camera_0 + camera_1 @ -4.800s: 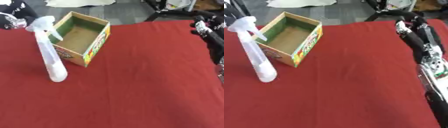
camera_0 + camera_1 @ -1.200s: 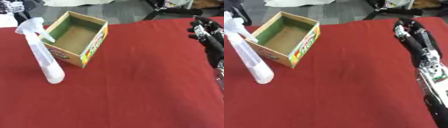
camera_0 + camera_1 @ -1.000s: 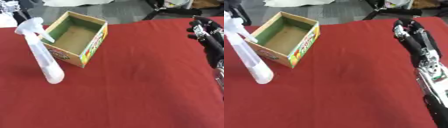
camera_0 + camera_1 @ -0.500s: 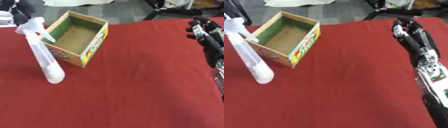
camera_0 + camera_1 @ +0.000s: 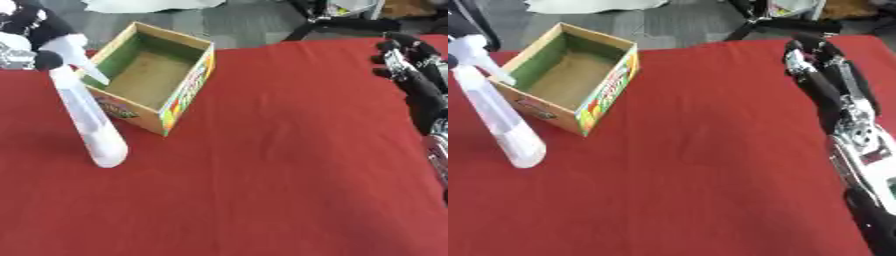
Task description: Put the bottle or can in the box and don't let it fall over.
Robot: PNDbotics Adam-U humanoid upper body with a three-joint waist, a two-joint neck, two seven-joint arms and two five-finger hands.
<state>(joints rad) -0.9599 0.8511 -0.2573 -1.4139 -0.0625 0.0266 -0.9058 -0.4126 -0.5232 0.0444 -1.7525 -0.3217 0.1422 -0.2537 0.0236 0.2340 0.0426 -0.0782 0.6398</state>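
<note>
Red cloth [image 5: 289, 165] is covering the whole table, with grey floor and dark stands showing beyond its far edge.

Left eye view: one open cardboard box [image 5: 153, 77] is sitting on the cloth at upper left, green inside, brown on its floor, with a colourful printed side facing the viewer. One clear spray bottle [image 5: 86, 117] with a white trigger head is standing on the cloth just beside the box's near left corner, tilting so that its top is leaning away from the box. One left hand [image 5: 31, 35], black with silver parts, is reaching in from the upper left corner; its fingers are curling around the bottle's white head. The bottle's base is lying below and to the right of those fingers, resting on the cloth, outside the box. One right hand [image 5: 411, 70] is hovering at the right edge, well apart from the box and the bottle, its fingers relaxed and apart, holding nothing.

Right eye view: the same single box and single bottle are showing further left. The right arm is stretching along the right side, black at the fingers and silver and white nearer the viewer. Only a dark trace of the left hand is showing by the bottle's head.
</note>
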